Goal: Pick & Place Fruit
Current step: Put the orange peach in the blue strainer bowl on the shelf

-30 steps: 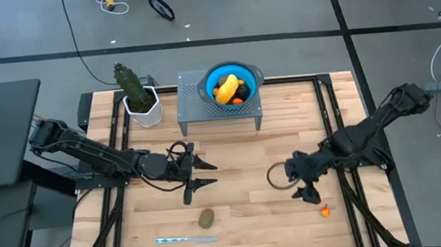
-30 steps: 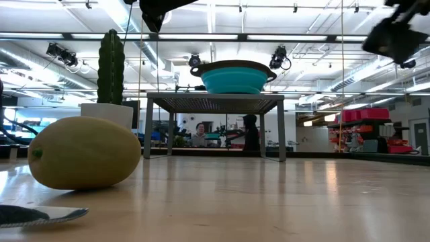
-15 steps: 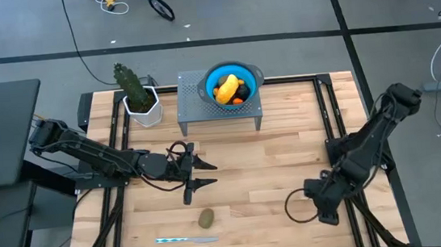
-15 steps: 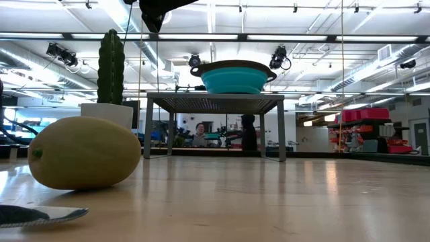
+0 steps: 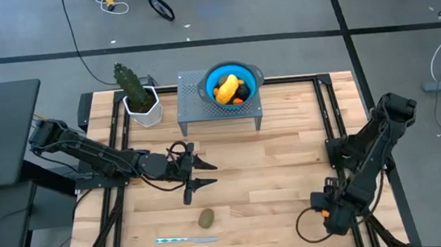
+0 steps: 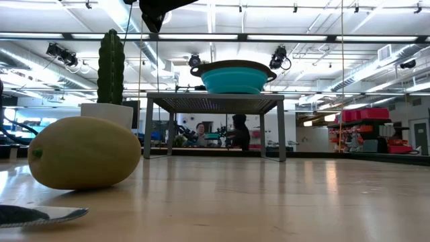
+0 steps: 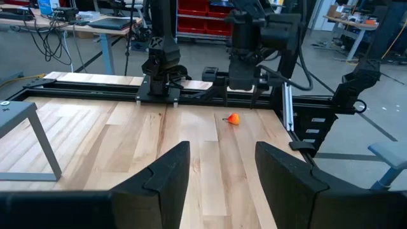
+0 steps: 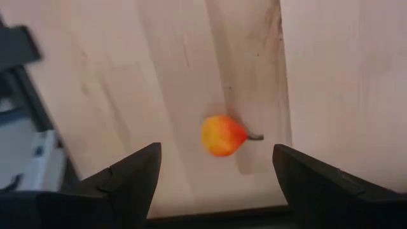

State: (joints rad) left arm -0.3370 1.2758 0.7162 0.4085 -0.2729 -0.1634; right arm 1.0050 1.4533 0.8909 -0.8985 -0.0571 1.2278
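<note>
A small orange-red fruit [image 8: 224,135] with a short stem lies on the wooden table near its right near corner; the left wrist view shows it too [image 7: 234,118]. My right gripper [image 8: 216,156] hangs above it, open, a finger on either side, touching nothing; in the high view the right gripper [image 5: 329,210] partly covers the fruit. An olive-green oval [image 5: 206,218] [image 6: 84,161] rests on the table near the near edge. My left gripper [image 5: 209,174] waits open, left of centre. A yellow-orange oblong [image 5: 227,86] and other pieces sit in the blue bowl [image 5: 250,78].
The bowl stands on a grey perforated stand [image 5: 194,102] [image 6: 213,102] at the far edge. A cactus in a white pot [image 5: 138,95] [image 6: 111,67] is left of it. A silver-and-blue knife [image 5: 187,240] lies by the near edge. People show in the room beyond.
My right gripper has travelled from the table's right middle toward the near right corner, coming over the small orange-red fruit, and has left the low view. The fruit itself has stayed where it was.
</note>
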